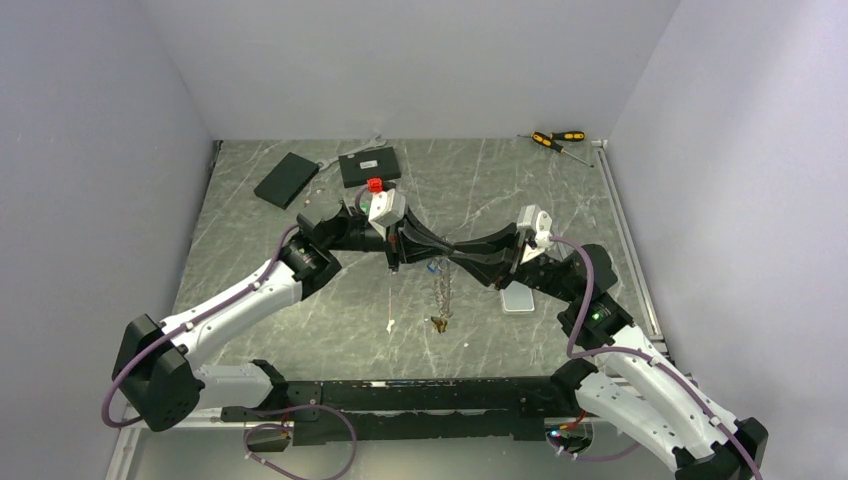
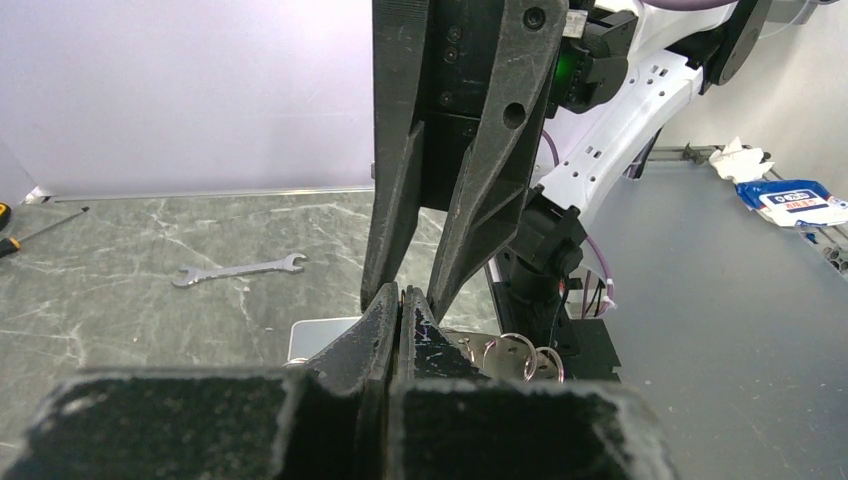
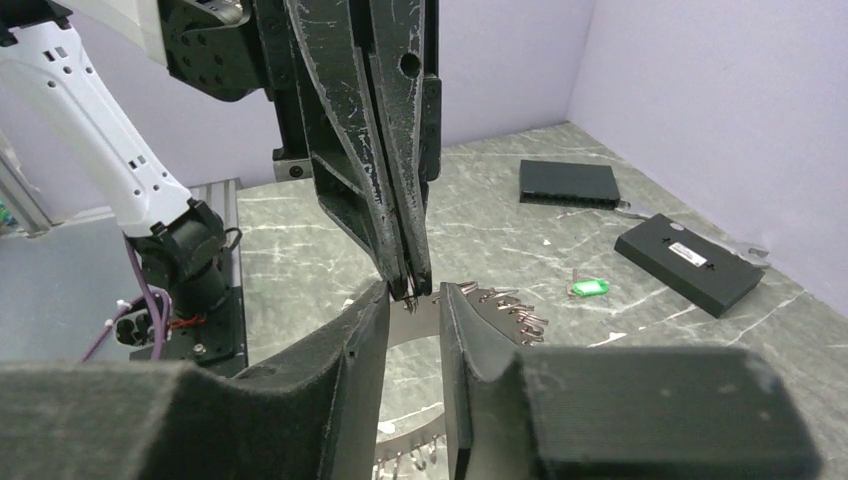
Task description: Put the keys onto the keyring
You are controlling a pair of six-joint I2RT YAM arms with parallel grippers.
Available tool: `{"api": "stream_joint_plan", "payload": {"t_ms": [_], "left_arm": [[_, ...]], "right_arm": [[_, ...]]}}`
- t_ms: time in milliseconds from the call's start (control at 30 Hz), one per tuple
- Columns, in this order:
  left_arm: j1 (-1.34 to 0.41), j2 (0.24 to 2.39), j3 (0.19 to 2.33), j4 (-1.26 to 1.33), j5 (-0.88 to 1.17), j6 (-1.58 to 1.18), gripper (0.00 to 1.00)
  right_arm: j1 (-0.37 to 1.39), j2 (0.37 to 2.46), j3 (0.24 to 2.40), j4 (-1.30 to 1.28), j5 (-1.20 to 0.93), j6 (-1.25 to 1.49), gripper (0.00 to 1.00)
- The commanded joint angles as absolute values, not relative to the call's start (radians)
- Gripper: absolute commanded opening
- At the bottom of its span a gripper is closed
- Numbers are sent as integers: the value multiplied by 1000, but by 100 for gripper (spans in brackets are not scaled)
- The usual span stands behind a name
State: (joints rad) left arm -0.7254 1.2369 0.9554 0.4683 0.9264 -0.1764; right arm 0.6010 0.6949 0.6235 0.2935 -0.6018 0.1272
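Right gripper point(image 3: 412, 296) spread, flanking the other arm's tip | left gripper point(image 2: 398, 292) pressed together, pinched item unclear | keyring point(image 3: 490, 297) just below both tips; green-tagged key point(image 3: 588, 288) lies apart on worktop point(image 3: 500, 230) | risk: toothed rim may snag a finger, twisting the ring loose

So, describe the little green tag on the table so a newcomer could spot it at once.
On the marble table lie a plain black box and a labelled black box. The green tag lies on bare stone beside the labelled box, between it and the toothed keyring. It is the only bright green thing there, tiny beside the boxes.
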Motion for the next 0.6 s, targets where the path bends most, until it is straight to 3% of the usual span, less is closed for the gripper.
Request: {"api": "stream_joint_plan", "payload": {"t_ms": [0,200,567], "left_arm": [[-733,1210,956,547,925,-196,0],[-732,1202,947,572,917,-210,0],[-732,1188,942,616,889,-235,0]], "right_arm": [[606,698,656,353,-597,124,30],[609,698,651,350,-597,126,38],[612,696,644,339,-599,124,33]]}}
